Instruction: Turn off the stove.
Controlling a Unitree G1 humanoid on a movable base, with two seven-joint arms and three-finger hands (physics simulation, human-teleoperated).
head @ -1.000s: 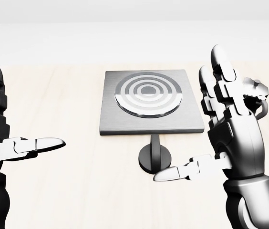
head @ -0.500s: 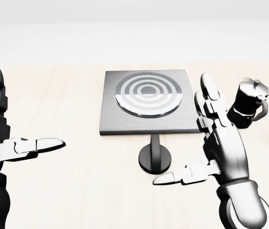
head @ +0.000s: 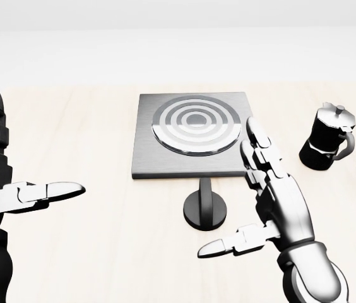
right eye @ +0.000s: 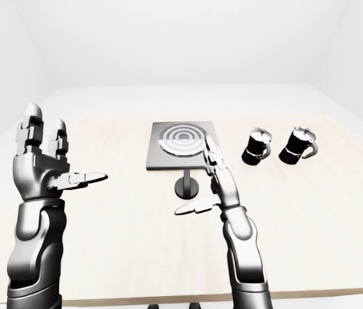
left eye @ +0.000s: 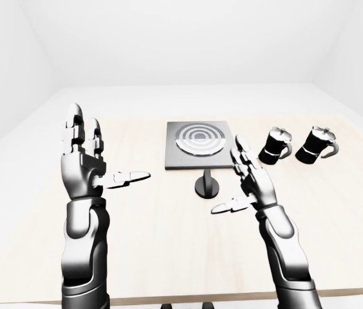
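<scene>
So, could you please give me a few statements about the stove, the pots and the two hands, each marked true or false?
1. The right hand grips the stove knob. False: it hovers open beside the knob, apart from it.
2. Two moka pots stand on the table, right of the stove in the left-eye view. True.
3. A moka pot sits on the burner. False: the burner is bare.
4. The left hand is raised and open, holding nothing. True.
5. The knob lies just below the stove in the head view. True.
</scene>
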